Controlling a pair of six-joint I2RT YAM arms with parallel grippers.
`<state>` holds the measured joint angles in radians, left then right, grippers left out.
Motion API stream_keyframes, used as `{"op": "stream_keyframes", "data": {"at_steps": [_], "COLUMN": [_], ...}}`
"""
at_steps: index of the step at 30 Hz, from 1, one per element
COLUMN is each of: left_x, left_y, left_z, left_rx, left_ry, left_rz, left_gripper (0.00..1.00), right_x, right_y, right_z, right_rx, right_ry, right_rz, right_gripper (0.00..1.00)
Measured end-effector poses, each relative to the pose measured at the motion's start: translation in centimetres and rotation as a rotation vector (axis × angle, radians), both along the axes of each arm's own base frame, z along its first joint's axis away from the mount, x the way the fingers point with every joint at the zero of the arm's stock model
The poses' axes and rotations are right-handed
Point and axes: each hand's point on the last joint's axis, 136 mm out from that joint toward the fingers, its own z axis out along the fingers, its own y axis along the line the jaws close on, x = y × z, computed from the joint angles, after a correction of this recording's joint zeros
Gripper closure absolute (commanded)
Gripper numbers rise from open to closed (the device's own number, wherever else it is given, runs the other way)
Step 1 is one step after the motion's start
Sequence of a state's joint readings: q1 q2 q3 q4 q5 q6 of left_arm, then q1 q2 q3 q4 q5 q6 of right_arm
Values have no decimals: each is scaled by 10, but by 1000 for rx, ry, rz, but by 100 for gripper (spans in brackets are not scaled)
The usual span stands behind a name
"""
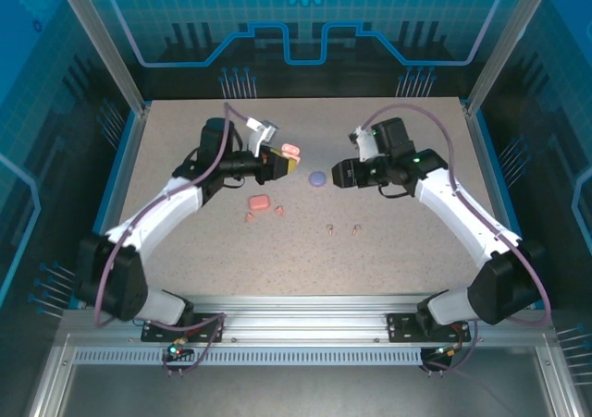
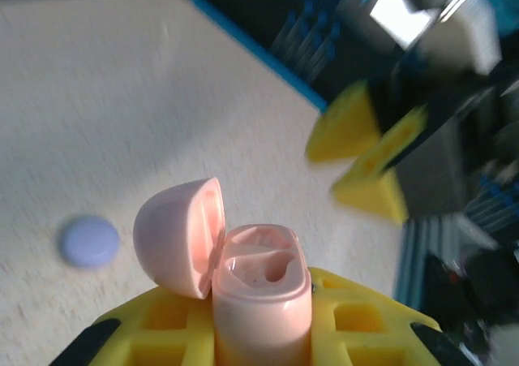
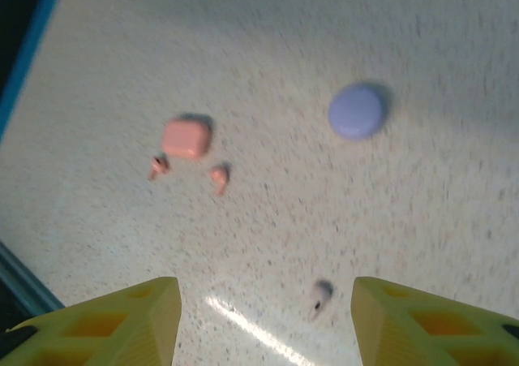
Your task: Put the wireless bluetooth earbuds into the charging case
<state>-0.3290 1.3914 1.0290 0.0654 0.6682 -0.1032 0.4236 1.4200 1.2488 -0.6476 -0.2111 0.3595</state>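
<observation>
My left gripper (image 1: 283,164) (image 2: 261,333) is shut on a pale pink charging case (image 1: 290,149) (image 2: 261,289), held upright off the table. Its lid is flipped open to the left and its two sockets face the wrist camera. My right gripper (image 1: 336,173) (image 3: 263,301) is open above the table with nothing between its fingers; its yellow fingers (image 2: 366,157) hang beyond the pink case. A small pale earbud (image 3: 321,295) lies on the table just inside its right finger. Two small earbuds (image 1: 329,227) (image 1: 356,228) lie mid-table.
A shut purple case (image 1: 316,178) (image 2: 89,241) (image 3: 357,111) lies between the two grippers. A shut coral case (image 1: 259,201) (image 3: 186,136) lies left of centre with two coral earbuds (image 1: 248,217) (image 1: 278,211) (image 3: 158,166) (image 3: 219,177) beside it. A blue table edge (image 3: 24,58) runs along the left.
</observation>
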Motion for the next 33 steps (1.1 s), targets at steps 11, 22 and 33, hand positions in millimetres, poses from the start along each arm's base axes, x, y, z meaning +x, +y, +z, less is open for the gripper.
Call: {"op": "stream_keyframes", "data": {"at_steps": [11,22,33], "left_x": [-6,-14,-16], "left_y": [10,25,24], "left_z": [33,89,93], "left_rx": [-117,-206,-222], "left_ry": [-385,-586,-602], "left_rz": [215,323,330], "left_gripper": [100,100,100], "right_x": [-33,-42,-36], "right_y": [19,25,23], "right_z": [-122,-167,-185], "right_rx": [-304,-470,-521], "right_ry": [310,380,403], "right_rz": [-162,-213,-243], "right_gripper": [48,56,61]}}
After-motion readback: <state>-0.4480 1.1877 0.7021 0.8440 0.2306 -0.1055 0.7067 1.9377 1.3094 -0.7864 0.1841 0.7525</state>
